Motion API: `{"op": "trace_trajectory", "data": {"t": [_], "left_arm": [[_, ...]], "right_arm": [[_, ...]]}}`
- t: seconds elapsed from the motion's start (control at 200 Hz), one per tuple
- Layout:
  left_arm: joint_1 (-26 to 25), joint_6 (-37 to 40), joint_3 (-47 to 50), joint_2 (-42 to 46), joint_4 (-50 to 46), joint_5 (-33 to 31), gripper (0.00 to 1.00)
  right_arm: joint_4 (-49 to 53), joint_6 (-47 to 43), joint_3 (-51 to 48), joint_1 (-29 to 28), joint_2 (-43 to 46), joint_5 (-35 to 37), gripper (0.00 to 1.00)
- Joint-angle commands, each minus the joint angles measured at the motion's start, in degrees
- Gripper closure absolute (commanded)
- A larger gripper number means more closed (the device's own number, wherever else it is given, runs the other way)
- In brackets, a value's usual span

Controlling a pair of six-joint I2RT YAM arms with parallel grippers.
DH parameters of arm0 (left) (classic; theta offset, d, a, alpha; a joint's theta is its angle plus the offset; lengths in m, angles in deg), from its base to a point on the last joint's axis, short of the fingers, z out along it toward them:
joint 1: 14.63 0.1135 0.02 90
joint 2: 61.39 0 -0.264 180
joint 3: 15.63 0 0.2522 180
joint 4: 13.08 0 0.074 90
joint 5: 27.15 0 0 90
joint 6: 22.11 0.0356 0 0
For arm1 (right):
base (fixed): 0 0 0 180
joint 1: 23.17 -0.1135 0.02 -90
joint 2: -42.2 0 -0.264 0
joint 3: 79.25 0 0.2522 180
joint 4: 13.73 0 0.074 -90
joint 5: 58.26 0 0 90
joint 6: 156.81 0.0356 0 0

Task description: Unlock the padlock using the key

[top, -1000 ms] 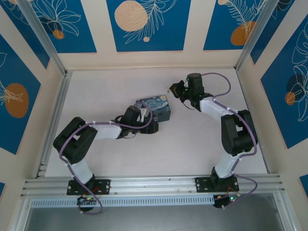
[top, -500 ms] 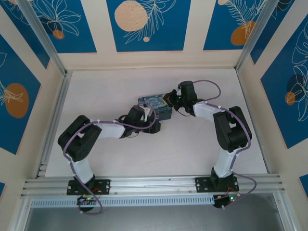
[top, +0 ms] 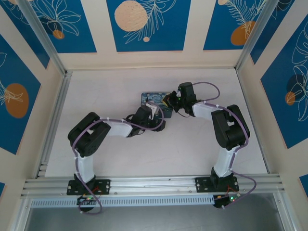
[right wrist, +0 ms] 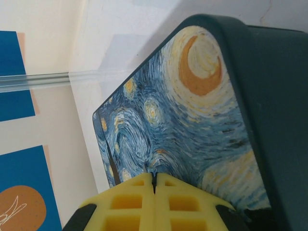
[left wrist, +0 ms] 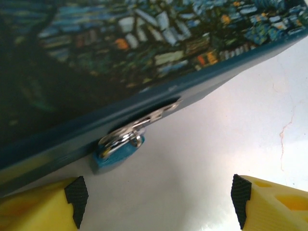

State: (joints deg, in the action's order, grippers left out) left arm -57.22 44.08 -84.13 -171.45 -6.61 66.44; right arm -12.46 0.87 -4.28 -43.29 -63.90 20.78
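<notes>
**Left fingers wide before the padlock, right fingers closed at the tin**

A painted tin (top: 153, 97) sits near the middle of the white bench (top: 106, 91), and both arms reach in to it. The left arm comes to its near side and the right arm to its right end.

The left wrist view looks along the tin's dark-blue side wall, which runs slantwise under the swirl-painted lid. The padlock (left wrist: 117, 150) hangs on that wall. Its silver shackle passes through a small metal hasp (left wrist: 161, 111), and its blue body lies low at the foot of the wall. Whether the body rests on the bench or hangs just above it cannot be told.

The left fingers (left wrist: 41, 207) stand wide apart, yellow with black tips, with bare bench between them. The padlock is just ahead of them, nearer the left-hand one, and neither touches it.

The right fingers (right wrist: 130, 202) are pressed together, with only a thin seam between them. They sit over the lid near one end, with the crescent moon ahead of them. Whether they touch the lid, or hold anything in the seam, cannot be told.
</notes>
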Motion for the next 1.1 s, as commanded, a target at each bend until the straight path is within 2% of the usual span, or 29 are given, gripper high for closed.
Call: {"op": "trace_trajectory", "data": {"t": [0.0,0.17,0.275,0.43,0.595,1.095], "left_arm": [[-0.6,1.3,-2.1,-4.1,0.6,-1.0,0.2],[-0.6,-0.3,-3.5,-6.7,2.4,0.1,0.2],[-0.5,-2.2,-4.2,-7.7,5.2,3.5,0.21],[-0.1,-10.5,-3.9,-6.9,13.3,8.7,0.23],[1.0,-19.6,-2.1,-6.4,22.0,10.2,0.23],[2.5,-33.8,1.9,-8.6,36.3,10.0,0.24]], "right_arm": [[1.2,0.4,-0.1,0.1,-1.6,-0.5,1.0],[1.7,0.4,-0.1,0.0,-2.0,-0.3,1.0],[2.2,0.2,0.0,0.0,-2.2,-0.2,1.0],[2.6,-0.1,0.3,0.0,-2.7,-0.1,1.0],[2.5,0.1,0.5,0.1,-3.2,0.0,1.0],[2.1,0.4,0.5,0.0,-3.2,-0.2,1.0]]}}
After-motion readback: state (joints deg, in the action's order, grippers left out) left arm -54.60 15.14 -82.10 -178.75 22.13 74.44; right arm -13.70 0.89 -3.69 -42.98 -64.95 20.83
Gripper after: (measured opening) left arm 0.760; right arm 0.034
